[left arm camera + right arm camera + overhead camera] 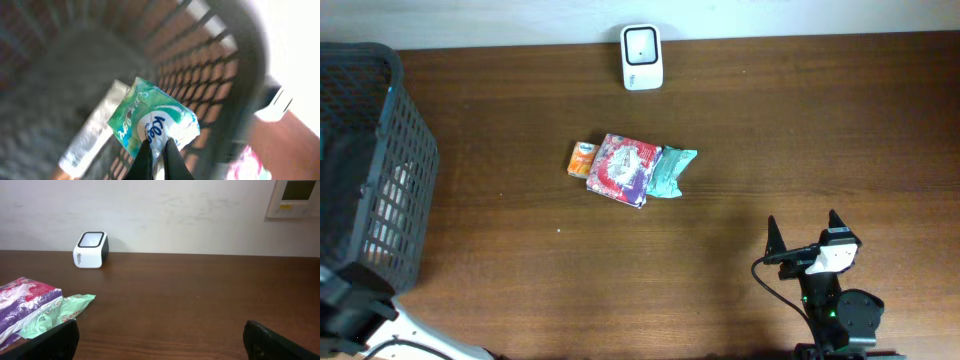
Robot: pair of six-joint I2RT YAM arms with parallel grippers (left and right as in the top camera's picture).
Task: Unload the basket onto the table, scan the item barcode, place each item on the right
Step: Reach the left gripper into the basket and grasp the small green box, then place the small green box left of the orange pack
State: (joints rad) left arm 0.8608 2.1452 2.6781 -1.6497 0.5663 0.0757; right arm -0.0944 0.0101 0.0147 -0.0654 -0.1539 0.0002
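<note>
Far left: black mesh basket [415,140] w/ 2 things in it, a tissue pack [150,120] & a silvery packet [90,137] below it, not touching. Left jaws are clenched on the tissue pack's near edge, inside the basket. Pack is green/white; only "Kle" legible, rest blurred. Mid surface [520,280]: orange pack [582,159], red-purple pack [623,168], green pack [670,170], touching in a row. Scanner [642,57] at back edge. Front right: right jaws spread wide, gripping nothing, well apart from the packs.
</note>
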